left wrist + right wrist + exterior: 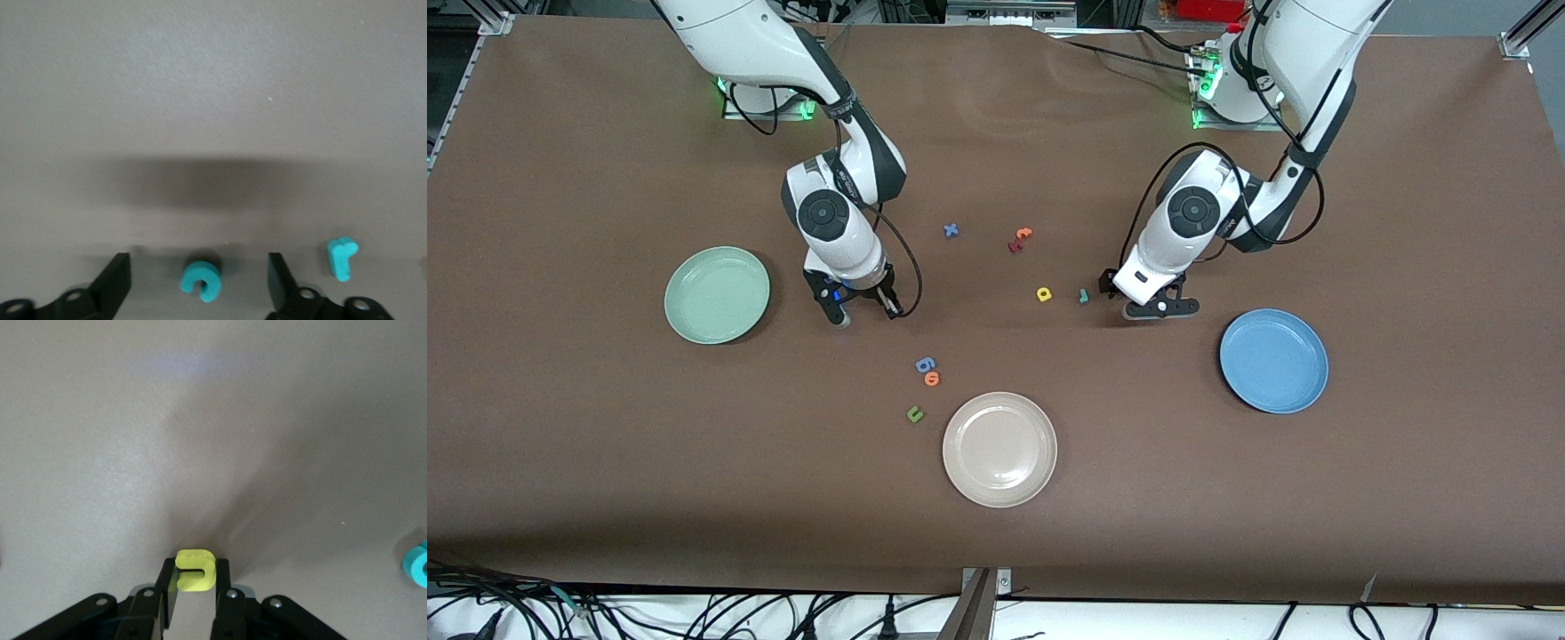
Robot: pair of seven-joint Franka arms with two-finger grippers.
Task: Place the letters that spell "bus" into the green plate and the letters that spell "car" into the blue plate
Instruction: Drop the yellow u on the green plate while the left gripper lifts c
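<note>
Nearest the camera lie the round cream-white plate [1000,487] and, near it, the small green foam "u" [914,413]. That pair worries me first: a drop into the wrong dish, or a later pick of the wrong "u", would spoil the word. Farther from the camera, the round blue plate [1273,391] lies toward the left arm's end of the brown tabletop [605,462] and the round pale green plate [717,324] toward the right arm's end, both bare. The right gripper [195,580] is down beside the green plate, clenched on the little yellow foam "u" [195,568]. Much of the letter stands proud of the fingertips, so I reckon a quick swing could twist the foam loose short of the rim. The left gripper [199,267] is low near the blue plate, its fingers spread either side of the tiny teal foam "c" [200,280] and gripping nothing. Squeezed across its open ring, that soft "c" may buckle or pop out. The thin teal foam "r" [342,258] close by could get knocked.
</note>
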